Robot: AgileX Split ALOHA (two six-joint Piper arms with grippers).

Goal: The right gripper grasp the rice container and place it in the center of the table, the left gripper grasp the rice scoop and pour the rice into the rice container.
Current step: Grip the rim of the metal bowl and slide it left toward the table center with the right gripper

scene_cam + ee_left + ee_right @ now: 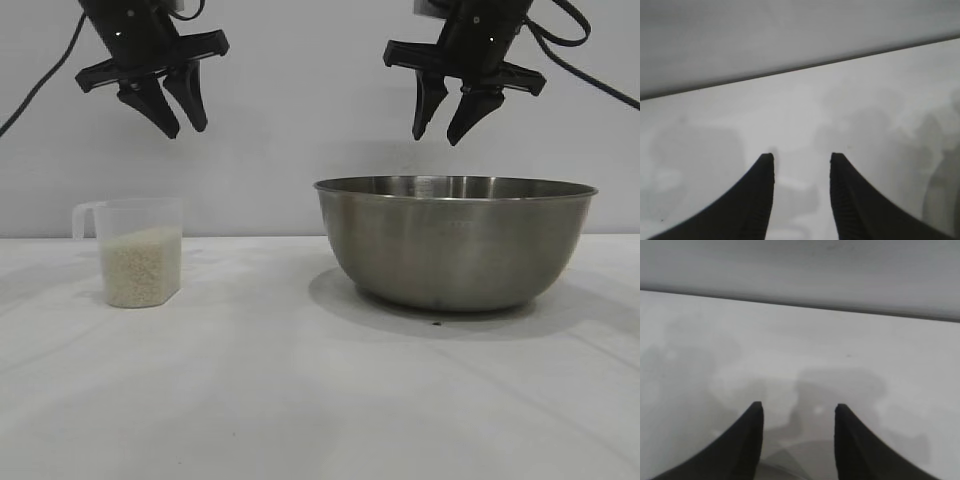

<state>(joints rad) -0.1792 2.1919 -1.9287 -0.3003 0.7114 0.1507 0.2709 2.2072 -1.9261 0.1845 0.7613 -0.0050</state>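
Clear rice scoop (140,262) stands upright, handle leftward (both grippers hang parted, empty).

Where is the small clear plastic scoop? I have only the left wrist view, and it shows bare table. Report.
Observer: The small clear plastic rice scoop stands upright on the white table, untouched; the left gripper hangs open above it.
Operator: Give me its contents.
Observer: White rice fills well over half.
Operator: Now the bowl.
Observer: The large round stainless-steel bowl sits right of centre, under the open right gripper.
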